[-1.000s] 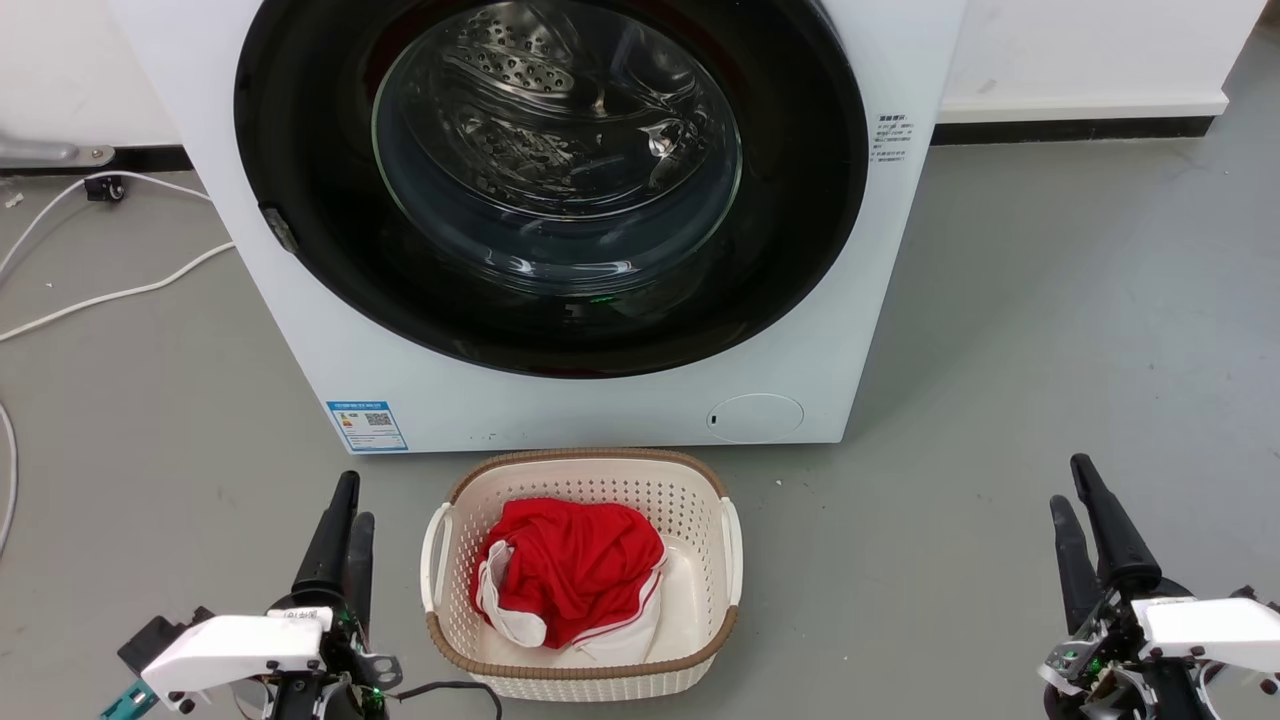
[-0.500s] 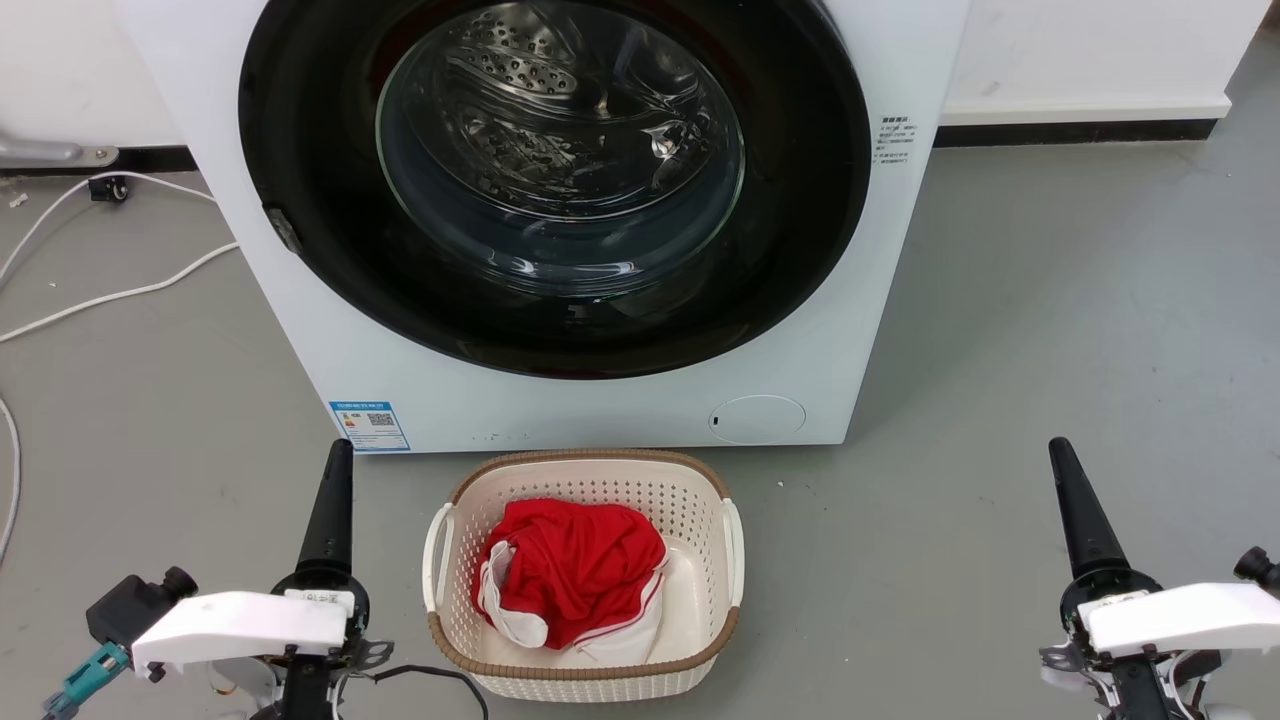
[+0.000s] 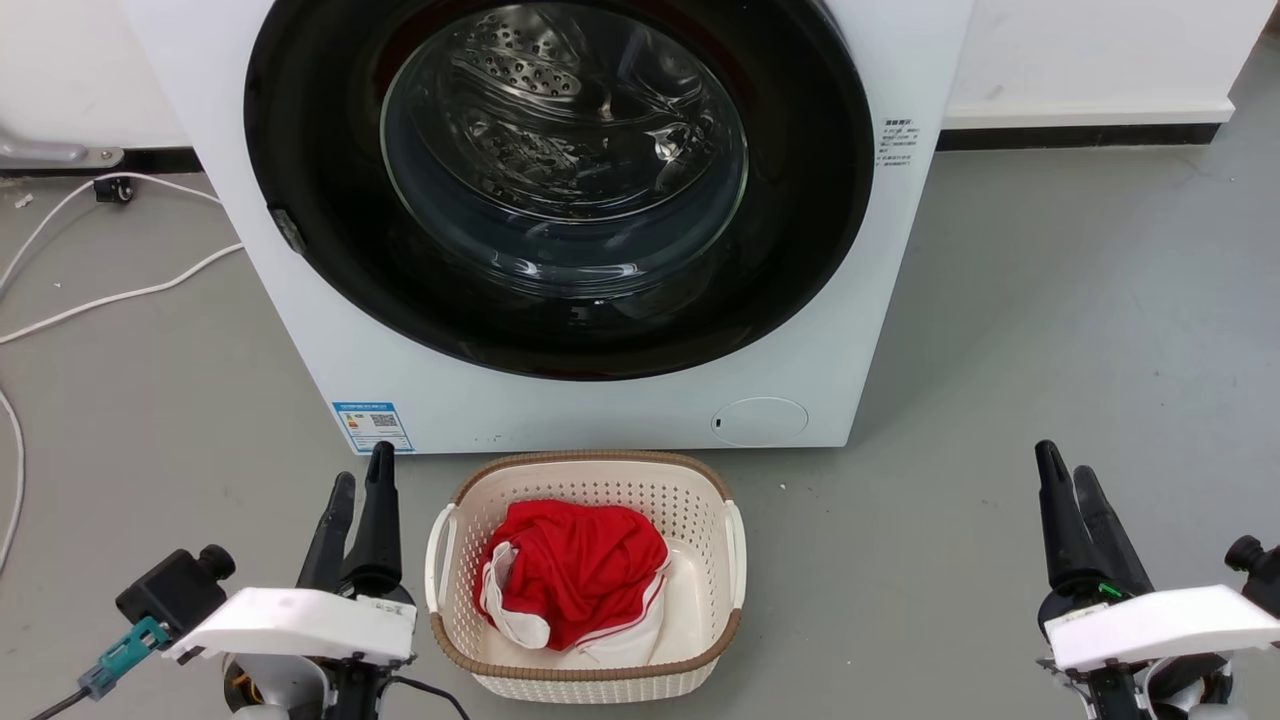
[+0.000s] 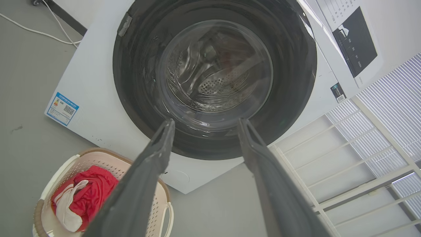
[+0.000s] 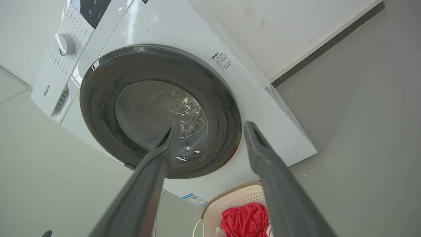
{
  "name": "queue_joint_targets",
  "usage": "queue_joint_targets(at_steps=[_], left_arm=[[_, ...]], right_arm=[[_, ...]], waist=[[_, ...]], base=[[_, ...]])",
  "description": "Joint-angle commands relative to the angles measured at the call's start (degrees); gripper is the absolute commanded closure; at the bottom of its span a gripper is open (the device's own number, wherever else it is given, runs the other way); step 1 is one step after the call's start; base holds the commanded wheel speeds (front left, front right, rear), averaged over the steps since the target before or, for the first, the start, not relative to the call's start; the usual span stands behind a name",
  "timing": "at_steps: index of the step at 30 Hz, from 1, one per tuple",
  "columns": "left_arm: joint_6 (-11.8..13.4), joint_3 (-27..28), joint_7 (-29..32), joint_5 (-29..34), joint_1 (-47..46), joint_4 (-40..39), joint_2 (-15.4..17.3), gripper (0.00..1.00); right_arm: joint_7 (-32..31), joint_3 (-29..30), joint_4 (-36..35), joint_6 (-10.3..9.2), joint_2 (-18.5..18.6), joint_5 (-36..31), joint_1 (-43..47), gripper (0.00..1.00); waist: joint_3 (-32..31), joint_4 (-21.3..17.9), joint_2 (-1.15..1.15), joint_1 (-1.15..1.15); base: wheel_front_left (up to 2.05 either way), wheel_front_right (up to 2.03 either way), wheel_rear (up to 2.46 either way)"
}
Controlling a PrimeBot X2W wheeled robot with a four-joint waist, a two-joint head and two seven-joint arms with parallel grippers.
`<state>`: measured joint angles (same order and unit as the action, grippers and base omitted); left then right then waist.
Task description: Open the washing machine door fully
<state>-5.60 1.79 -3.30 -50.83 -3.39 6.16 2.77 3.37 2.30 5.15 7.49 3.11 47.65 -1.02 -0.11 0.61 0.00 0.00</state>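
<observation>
The white washing machine [image 3: 600, 410] stands in front of me on the grey floor. Its glossy black washing machine door [image 3: 800, 220] lies flush against the front, and the steel drum shows through the glass bowl. A small grey catch [image 3: 285, 228] sits on the door's left rim. My left gripper [image 3: 363, 468] is low at the left, open and holding nothing, well short of the machine. My right gripper [image 3: 1063, 463] is low at the right, also open. In the left wrist view the left gripper [image 4: 206, 121] points at the door [image 4: 138, 65]. In the right wrist view the right gripper [image 5: 212, 125] points at the door [image 5: 98, 98].
A white perforated basket [image 3: 445, 545] holding a red and white garment [image 3: 575, 565] sits on the floor between my grippers, just before the machine. White cables [image 3: 120, 292] trail across the floor at the left. A white wall with a dark skirting [image 3: 1070, 130] runs behind.
Both wrists have rolled: each gripper showed one finger edge-on half a second ago and now shows two side by side. The door has not moved. The camera shifted slightly.
</observation>
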Motion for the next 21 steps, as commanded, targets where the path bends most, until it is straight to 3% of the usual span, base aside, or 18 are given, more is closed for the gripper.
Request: queue_joint_targets(at_steps=[1, 21], left_arm=[[-0.03, -0.45, -0.63, 2.48, -0.06, -1.11, 0.19, 0.00], [1.81, -2.38, -4.16, 17.95, 0.30, -1.74, 0.88, 0.00]], right_arm=[[0.70, -0.26, -1.31, 0.00, 0.01, -2.62, -0.33, 0.00], [4.20, -1.33, -2.35, 0.00, -0.08, -19.34, 1.05, 0.00]], waist=[[-0.02, 0.05, 0.00, 0.00], [-0.24, 0.31, 0.00, 0.00]], base=[[0.00, 0.00, 0.00], [0.00, 0.00, 0.00]])
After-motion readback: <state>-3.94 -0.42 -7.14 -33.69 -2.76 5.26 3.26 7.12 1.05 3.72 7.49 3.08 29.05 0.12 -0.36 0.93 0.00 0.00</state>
